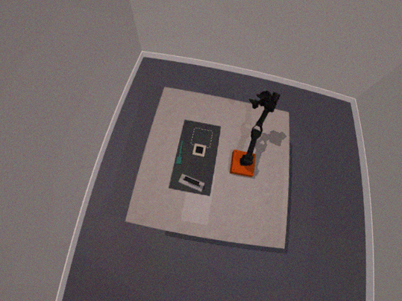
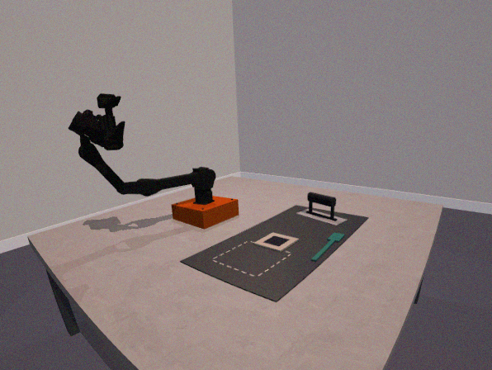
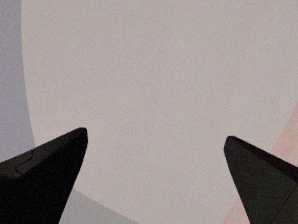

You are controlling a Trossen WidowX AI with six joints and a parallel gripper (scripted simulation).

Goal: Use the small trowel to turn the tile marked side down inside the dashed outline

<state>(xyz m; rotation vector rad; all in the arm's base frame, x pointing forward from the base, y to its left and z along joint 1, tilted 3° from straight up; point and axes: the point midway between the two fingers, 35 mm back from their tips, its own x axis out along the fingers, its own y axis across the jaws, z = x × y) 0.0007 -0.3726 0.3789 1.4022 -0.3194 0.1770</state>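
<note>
The square tile (image 1: 199,149) (image 2: 276,241) lies flat on the dark mat (image 1: 195,169) (image 2: 281,225), its pale rim and dark centre square facing up. One edge of it overlaps one side of the dashed outline (image 1: 203,129) (image 2: 256,275); most of the tile is outside. The teal trowel (image 1: 179,160) (image 2: 336,237) lies flat near the mat's long edge, beside the tile and apart from it, its thin handle pointing toward the outline's end. My gripper (image 1: 254,99) (image 3: 158,139) is open and empty, raised high and away from the mat, with only plain surfaces behind its fingers in the wrist view.
A black bar handle (image 1: 192,181) (image 2: 322,199) on two posts stands on a pale plate at the mat's other end. The arm's orange base (image 1: 242,170) (image 2: 205,215) stands beside the mat. A paler rectangle (image 1: 196,208) shows on the table past the handle.
</note>
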